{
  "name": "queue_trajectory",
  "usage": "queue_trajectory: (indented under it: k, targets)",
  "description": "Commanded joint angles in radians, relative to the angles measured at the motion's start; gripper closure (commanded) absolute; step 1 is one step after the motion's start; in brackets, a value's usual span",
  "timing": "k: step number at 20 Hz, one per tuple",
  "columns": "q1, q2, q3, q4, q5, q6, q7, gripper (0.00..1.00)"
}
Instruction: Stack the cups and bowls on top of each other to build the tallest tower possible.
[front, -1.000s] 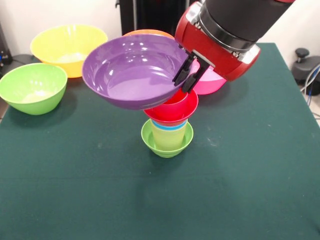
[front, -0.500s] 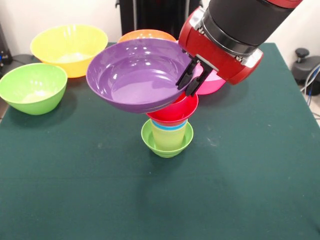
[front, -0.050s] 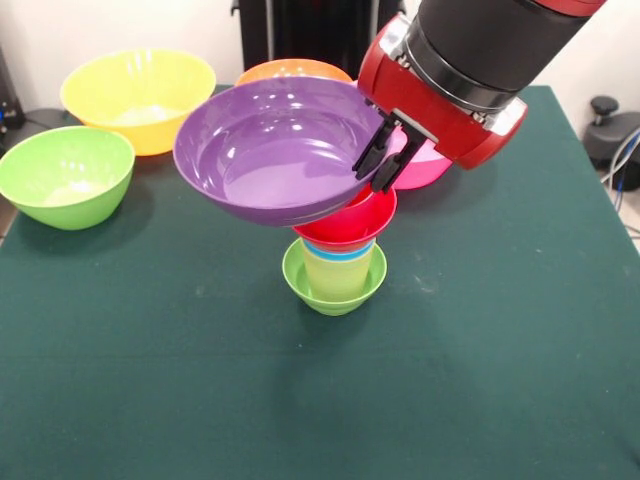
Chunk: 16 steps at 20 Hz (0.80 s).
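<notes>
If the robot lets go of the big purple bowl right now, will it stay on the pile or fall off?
It may well tip. The purple bowl is tilted and sticks out far past the narrow tower on one side. It looks glossy, so it could slide on the small red bowl beneath. The gripper pinches only its rim, so it seems light and stiff.
</notes>
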Motion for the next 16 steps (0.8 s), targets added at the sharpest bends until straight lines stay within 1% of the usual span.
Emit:
queue_trajectory:
  k: [1,6,12,16]
  targets:
    - [0.026,-0.016,0.098,0.116,-0.059,0.018,-0.142,1.0]
    - [0.034,-0.034,0.103,0.158,-0.057,-0.009,-0.129,1.0]
    - [0.037,-0.036,0.109,0.167,-0.051,-0.017,-0.113,1.0]
    - [0.036,-0.031,0.112,0.155,-0.049,-0.011,-0.105,1.0]
